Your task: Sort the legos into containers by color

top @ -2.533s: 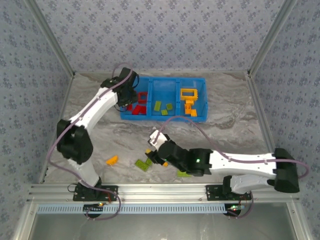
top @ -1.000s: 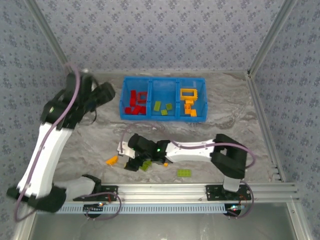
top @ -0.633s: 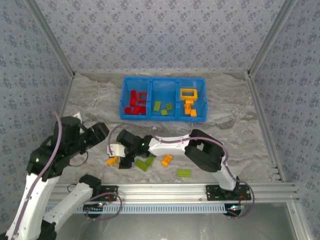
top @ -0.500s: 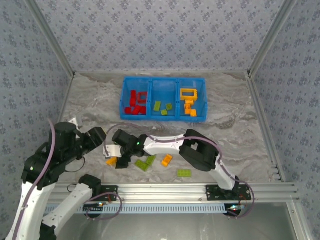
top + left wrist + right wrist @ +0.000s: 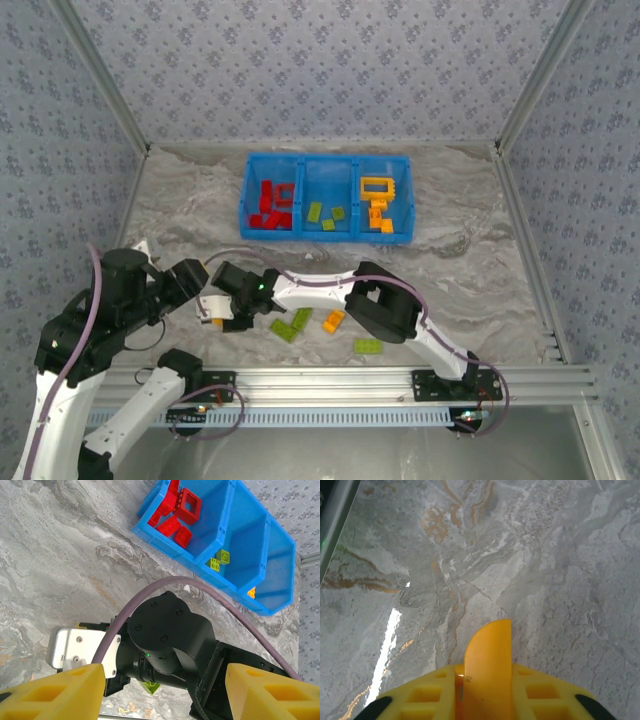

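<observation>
From above, the blue tray (image 5: 327, 234) has three compartments. The left one holds red legos (image 5: 270, 208) too bunched to count, the middle one three green legos (image 5: 325, 213), and the right one an orange frame (image 5: 377, 187) with more orange beneath. On the tabletop (image 5: 470, 270) nearer than the tray lie one orange brick (image 5: 333, 320), a lone green brick (image 5: 368, 346) and probably two touching green bricks (image 5: 290, 325).

In the left wrist view, the left fingers (image 5: 65, 687) stand wide apart and empty, cut off at the frame's bottom edge. The right arm's black wrist (image 5: 165, 635) hides the tabletop short of the tray.

In the right wrist view, the right fingers (image 5: 540, 695) are clamped on an upright orange lego (image 5: 489, 665), its lower part hidden.
</observation>
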Controlling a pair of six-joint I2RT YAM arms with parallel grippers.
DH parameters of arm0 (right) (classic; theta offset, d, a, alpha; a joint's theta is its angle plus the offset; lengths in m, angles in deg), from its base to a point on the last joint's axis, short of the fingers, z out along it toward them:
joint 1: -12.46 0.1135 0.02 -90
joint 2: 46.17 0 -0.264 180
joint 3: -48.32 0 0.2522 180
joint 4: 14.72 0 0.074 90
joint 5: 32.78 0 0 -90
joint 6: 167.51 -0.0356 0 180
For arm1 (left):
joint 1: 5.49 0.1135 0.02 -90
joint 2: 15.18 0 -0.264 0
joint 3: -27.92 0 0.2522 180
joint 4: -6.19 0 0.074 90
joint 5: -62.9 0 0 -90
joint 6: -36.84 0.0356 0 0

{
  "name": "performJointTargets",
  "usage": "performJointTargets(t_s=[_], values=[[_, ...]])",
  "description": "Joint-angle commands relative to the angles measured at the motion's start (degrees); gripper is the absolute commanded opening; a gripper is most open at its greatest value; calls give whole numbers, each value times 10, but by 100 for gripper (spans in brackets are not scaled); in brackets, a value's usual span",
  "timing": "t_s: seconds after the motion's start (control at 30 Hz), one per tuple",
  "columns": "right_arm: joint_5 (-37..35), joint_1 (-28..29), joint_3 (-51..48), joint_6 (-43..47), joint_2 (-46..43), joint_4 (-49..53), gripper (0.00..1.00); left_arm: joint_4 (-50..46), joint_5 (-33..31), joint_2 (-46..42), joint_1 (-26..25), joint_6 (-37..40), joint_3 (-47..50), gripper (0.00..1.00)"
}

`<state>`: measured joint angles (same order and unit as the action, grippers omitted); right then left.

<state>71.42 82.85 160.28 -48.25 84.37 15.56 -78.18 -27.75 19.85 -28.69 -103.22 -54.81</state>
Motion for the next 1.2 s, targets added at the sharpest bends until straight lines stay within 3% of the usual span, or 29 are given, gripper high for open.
performJointTargets(t_s=[0.0, 0.17, 0.33, 0.5, 0.6, 0.7, 0.77, 0.97, 1.17], values=[[-7, 2, 0, -17, -15, 9, 19, -11, 7, 1, 3, 3, -20, 65], [-25, -13, -69, -59, -97, -56, 15, 15, 43, 11, 3, 22, -27, 65], [-51, -52, -169, -114, -216, -109, 14, 99, 132, 31, 3, 17, -6, 65], [-138, -124, -316, -193, -385, -141, 13, 207, 192, 86, -14, -13, 31, 62], [-204, -199, -393, -272, -495, -132, 13, 278, 144, 137, -98, -31, 47, 61], [-261, -282, -419, -344, -559, -75, 15, 314, 53, 220, -221, -24, 22, 61], [-284, -337, -412, -397, -566, -29, 15, 338, 6, 280, -283, -15, -3, 61], [-284, -437, -348, -491, -482, 43, 17, 407, -42, 380, -361, -16, -21, 60], [-378, -450, -189, -535, -320, 149, 17, 420, -73, 430, -401, -11, -24, 60]])
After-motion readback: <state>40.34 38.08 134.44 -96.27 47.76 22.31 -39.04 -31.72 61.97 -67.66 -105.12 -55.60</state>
